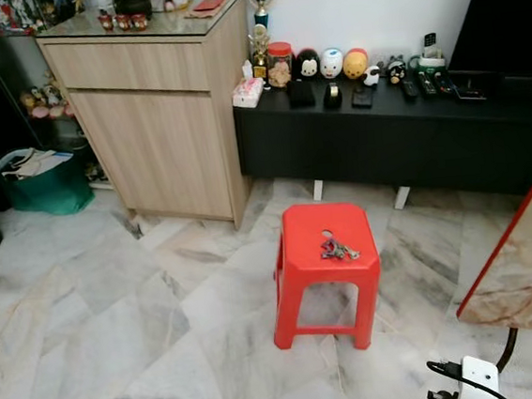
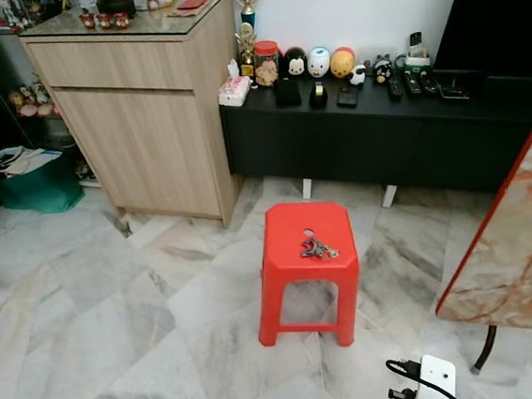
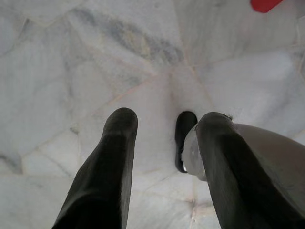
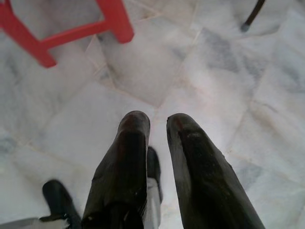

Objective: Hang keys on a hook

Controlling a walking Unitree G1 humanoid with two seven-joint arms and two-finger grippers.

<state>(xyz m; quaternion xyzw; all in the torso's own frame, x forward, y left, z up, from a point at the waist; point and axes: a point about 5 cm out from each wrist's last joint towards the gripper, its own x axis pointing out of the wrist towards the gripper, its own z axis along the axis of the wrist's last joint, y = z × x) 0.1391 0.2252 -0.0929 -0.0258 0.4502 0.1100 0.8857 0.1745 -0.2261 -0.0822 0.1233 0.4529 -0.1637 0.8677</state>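
Marble floor [image 1: 87, 302] surrounds a red stool [image 1: 326, 269] bearing keys [image 1: 338, 248]; left hand [image 3: 164, 125] spread, right hand [image 4: 157, 125] slightly parted, both hanging empty

Bunch of keys [image 1: 339, 248], metallic with red bits, lying flat in loose heap near centre of red plastic stool [image 1: 298, 234] seat.

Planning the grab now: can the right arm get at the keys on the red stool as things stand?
Probably yes. The keys lie in the open on the red stool, with nothing over or around them. The right gripper hangs low over the floor beside the stool's legs, fingers slightly apart, so it must rise first.
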